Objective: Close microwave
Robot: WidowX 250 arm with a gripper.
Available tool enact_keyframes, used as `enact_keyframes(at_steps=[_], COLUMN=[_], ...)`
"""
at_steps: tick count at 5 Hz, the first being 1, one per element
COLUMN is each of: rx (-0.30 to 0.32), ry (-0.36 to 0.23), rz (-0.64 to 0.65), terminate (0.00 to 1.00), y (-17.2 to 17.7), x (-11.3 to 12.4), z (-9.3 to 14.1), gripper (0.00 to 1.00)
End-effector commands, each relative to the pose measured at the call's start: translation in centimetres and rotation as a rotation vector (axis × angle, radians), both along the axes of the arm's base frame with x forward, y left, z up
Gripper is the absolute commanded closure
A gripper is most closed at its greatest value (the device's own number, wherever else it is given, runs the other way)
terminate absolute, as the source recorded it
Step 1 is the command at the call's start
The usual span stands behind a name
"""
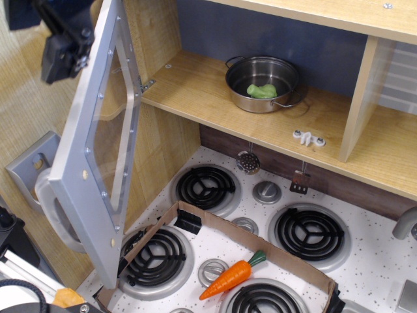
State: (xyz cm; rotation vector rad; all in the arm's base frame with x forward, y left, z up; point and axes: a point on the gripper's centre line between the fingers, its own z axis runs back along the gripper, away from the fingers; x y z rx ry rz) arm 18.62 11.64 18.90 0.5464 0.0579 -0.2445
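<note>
The microwave is a wood-lined shelf space [215, 91] with a wide grey door [98, 143] that stands swung open to the left, its clear window facing me and its chunky silver handle [55, 218] at the lower left. My gripper [62, 49] is a dark blurred shape at the top left, just outside the door's upper edge. It is open, but I cannot tell whether it touches the door.
A steel pot [262, 83] with a green item [261, 90] sits inside the microwave space. Below lies a toy stove with black coil burners [205, 186], a cardboard strip [254, 241] and an orange carrot [231, 275]. A grey holder [29, 163] is on the left wall.
</note>
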Motion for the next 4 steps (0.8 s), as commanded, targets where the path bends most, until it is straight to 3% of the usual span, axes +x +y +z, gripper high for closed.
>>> enact_keyframes(at_steps=[1, 2, 4], rx=[0.012, -0.039, -0.205], ry=[-0.023, -0.041, -0.177], rz=[0.061, 0.080, 0.051], terminate=[0.00, 0.00, 0.00], y=[0.3, -0.7, -4.2], x=[-0.8, 0.5, 4.9], z=[-1.3, -2.3, -4.3], gripper=[0.00, 0.00, 0.00])
